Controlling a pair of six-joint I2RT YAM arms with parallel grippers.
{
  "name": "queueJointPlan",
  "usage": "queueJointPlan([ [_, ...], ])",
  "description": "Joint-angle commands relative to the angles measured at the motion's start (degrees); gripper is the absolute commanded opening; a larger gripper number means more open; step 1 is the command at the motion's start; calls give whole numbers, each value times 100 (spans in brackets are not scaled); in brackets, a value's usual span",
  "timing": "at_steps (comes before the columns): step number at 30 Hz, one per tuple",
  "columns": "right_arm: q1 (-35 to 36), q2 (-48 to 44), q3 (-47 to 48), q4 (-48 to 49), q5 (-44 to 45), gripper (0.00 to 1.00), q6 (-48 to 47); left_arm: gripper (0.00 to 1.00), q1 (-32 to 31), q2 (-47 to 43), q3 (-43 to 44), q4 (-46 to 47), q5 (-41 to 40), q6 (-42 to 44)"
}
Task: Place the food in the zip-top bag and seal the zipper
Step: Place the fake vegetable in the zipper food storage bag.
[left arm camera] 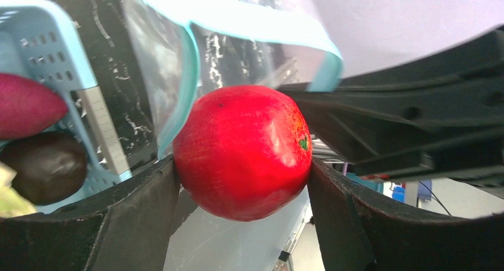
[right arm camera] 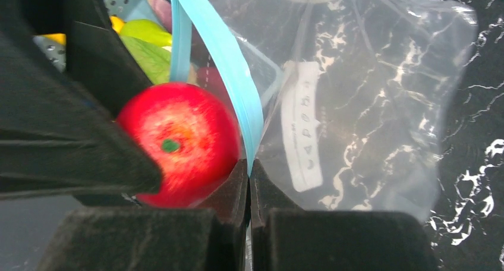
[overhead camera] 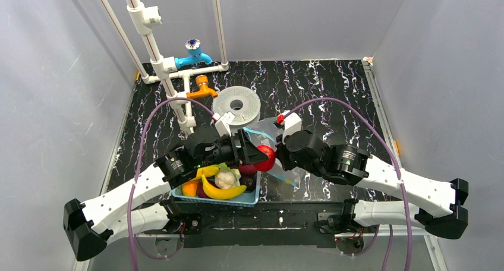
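My left gripper (overhead camera: pixel 257 155) is shut on the red apple (overhead camera: pixel 267 158), which fills the left wrist view (left arm camera: pixel 242 151) between both fingers, right at the mouth of the zip-top bag (right arm camera: pixel 356 98). My right gripper (right arm camera: pixel 249 167) is shut on the teal-blue zipper (right arm camera: pixel 220 63) and holds the bag's mouth edge up; the apple (right arm camera: pixel 178 143) sits just left of that strip. The clear bag (overhead camera: pixel 270 128) hangs between the two grippers. A yellow banana (overhead camera: pixel 223 192), white cauliflower (overhead camera: pixel 224 179), an orange piece (overhead camera: pixel 189 188) and dark maroon pieces (left arm camera: pixel 44 167) lie in the light-blue basket (overhead camera: pixel 249 198).
A white roll (overhead camera: pixel 238 106) lies behind the bag. White pipes with a blue tap (overhead camera: pixel 194 56) and an orange tap (overhead camera: pixel 202 90) stand at the back left. Grey walls close in the black marbled table (overhead camera: pixel 333 93).
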Motion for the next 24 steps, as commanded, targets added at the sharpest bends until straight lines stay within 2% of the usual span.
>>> queueJointPlan([
  [1,42,-219,374,368,-407,1,184,6,-21,127,185,-469,-405,-65],
  [8,44,-245,268,428,-601,1,361,16,-22,581,406,-437,-247,-147],
  [10,42,-269,237,436,-578,1,359,25,-21,583,397,-400,-251,-166],
  [12,38,-288,208,439,-494,1,363,50,-18,519,396,-381,-277,-179],
  [15,39,-298,178,432,-407,1,325,70,-22,453,391,-383,-248,-170],
  [19,41,-313,126,382,-272,1,302,87,-18,355,387,-386,-167,-94],
  [24,38,-358,35,360,-167,1,296,98,-18,126,370,-394,-103,62],
])
